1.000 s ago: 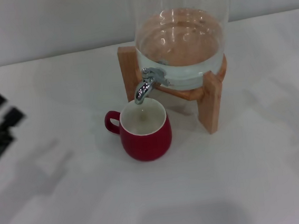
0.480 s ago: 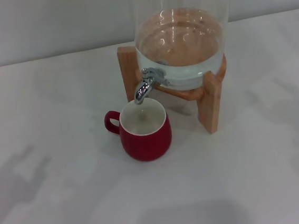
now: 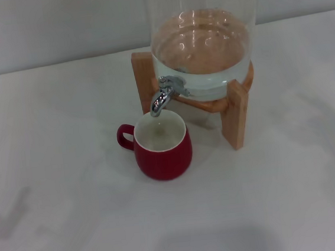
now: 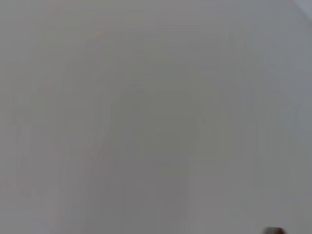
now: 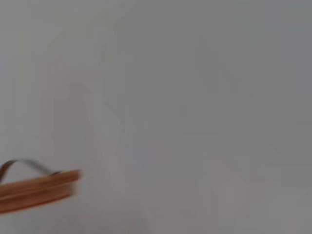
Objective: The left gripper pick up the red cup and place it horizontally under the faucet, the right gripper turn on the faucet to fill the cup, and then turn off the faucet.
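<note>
The red cup [image 3: 163,148] stands upright on the white table in the head view, its white inside open upward and its loop handle pointing left. Directly above its rim hangs the chrome faucet [image 3: 164,94], spout turned down, with no stream of water visible. The faucet is fixed to a clear glass jar [image 3: 205,45] partly filled with water, resting on a wooden stand [image 3: 234,116]. Neither gripper appears in any view. The left wrist view holds only a blank pale surface.
White table [image 3: 65,171] spreads to the left, right and front of the cup. A pale wall runs along the back. In the right wrist view a wooden rim [image 5: 36,190] shows at the edge against a plain pale background.
The left gripper, seen at the left edge of the head view a second ago, has withdrawn out of the frame; its shadow on the table has slid left and faded. Cup and faucet are unmoved.
</note>
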Tool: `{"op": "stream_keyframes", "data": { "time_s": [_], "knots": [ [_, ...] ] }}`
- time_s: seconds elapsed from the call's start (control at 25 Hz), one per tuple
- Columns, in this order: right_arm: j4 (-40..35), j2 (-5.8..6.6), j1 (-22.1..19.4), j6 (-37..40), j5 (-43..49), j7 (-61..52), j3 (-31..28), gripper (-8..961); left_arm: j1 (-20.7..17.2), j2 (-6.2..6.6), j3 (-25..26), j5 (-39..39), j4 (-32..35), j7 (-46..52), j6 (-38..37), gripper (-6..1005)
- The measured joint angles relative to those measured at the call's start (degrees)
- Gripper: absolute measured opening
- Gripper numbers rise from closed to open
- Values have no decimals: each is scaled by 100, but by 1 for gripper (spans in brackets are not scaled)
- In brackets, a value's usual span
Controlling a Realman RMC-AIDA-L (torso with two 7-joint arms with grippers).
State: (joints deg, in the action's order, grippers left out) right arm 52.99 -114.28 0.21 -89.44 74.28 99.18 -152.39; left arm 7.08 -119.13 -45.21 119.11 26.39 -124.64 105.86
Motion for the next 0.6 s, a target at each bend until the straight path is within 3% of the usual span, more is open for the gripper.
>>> {"op": "stream_keyframes", "data": {
  "time_s": [0.08, 0.28, 0.44, 0.6],
  "knots": [
    [210, 26, -2, -228, 292, -170, 9, 720, -114, 10, 48, 165, 35, 21, -99, 801],
    [1186, -104, -78, -617, 910, -715, 178, 720, -193, 114, 462, 174, 73, 706, -468, 842],
    [1895, -106, -197, -727, 1000, -1166, 992, 720, -197, 219, 599, 143, 103, 1118, -794, 875],
    [2375, -120, -202, -701, 978, -1346, 1910, 720, -170, 176, 707, 161, 238, 1197, -1062, 891]
  ]
}}
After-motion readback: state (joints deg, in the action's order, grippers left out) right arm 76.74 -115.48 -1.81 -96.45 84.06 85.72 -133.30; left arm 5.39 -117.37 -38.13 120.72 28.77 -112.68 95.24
